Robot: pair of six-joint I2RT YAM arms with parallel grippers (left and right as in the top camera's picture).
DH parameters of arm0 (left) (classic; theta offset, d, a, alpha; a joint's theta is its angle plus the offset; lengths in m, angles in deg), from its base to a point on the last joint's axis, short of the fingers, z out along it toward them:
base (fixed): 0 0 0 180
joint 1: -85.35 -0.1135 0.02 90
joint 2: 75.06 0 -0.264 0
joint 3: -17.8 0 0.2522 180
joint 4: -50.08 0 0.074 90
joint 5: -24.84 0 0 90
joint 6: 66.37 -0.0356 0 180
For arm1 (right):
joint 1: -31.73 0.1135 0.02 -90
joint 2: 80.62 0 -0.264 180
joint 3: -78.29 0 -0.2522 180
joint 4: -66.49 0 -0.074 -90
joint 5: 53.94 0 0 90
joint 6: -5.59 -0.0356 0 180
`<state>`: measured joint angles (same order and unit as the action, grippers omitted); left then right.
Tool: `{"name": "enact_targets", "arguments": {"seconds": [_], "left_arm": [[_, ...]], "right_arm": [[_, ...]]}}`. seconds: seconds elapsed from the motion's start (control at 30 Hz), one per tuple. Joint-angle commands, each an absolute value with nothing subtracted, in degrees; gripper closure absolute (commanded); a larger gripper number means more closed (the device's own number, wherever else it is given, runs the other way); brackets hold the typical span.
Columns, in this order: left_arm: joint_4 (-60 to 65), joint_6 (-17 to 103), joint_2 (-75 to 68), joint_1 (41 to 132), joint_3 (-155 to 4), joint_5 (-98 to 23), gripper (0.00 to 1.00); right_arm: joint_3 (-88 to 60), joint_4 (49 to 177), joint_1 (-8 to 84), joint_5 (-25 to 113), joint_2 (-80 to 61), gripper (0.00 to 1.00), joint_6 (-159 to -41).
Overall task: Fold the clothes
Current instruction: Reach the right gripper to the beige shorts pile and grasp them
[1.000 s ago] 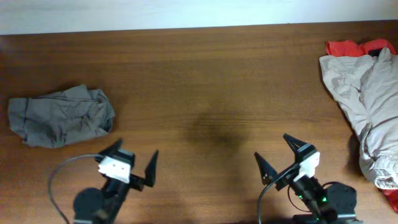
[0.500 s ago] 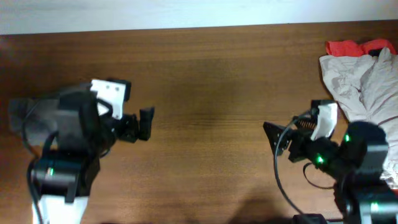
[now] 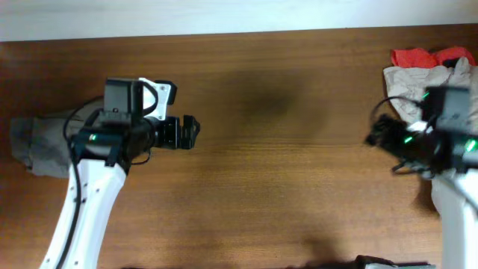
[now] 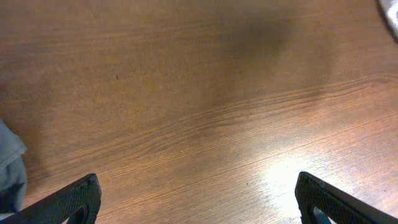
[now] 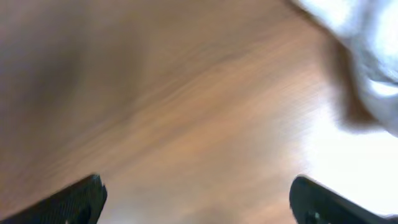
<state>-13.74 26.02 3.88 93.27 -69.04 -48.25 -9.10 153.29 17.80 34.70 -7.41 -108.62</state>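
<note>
Spreading wide with nothing between them, the left fingers (image 3: 188, 132) hang over bare wood in the left half of the table (image 3: 284, 187), pointing toward its middle; the left wrist view shows both dark tips far apart at the bottom corners, with only wood grain in the gap; a sliver of gray cloth sits at the left border of that view, apart from the tips. Behind these fingers the left arm (image 3: 82, 209) runs back to the near edge; it covers part of the gray garment (image 3: 30, 146), which lies folded by the left edge of the table.

The right fingers (image 3: 376, 136) are parted just as wide and hold nothing; they hang over bare wood near the right edge, pointing toward the middle; the right wrist view is blurred, yet both tips show at its bottom corners with wood between them and pale cloth in its upper right. The right arm (image 3: 455, 209) stands over the beige garment (image 3: 407, 90), a rumpled heap at the right edge; how far that heap reaches under the arm cannot be told. A red garment (image 3: 414, 56) peeks out beyond the heap at the far right corner; all the clothes but the gray garment lie unfolded.
</note>
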Motion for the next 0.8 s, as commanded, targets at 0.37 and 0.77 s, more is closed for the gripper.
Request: {"name": "enact_targets", "arguments": {"seconds": [0.37, 0.77], "left_arm": [[-15.64, 26.61, 4.65, 93.51, -71.18, -46.94, 0.01], [-15.36, 26.65, 4.65, 93.49, -71.18, -46.90, 0.01]], "right_arm": [[-4.66, 161.33, -14.55, 25.32, 9.70, 0.01, -116.47], [-21.18, 148.89, -21.39, 26.19, 10.18, 0.05, -120.07]]}}
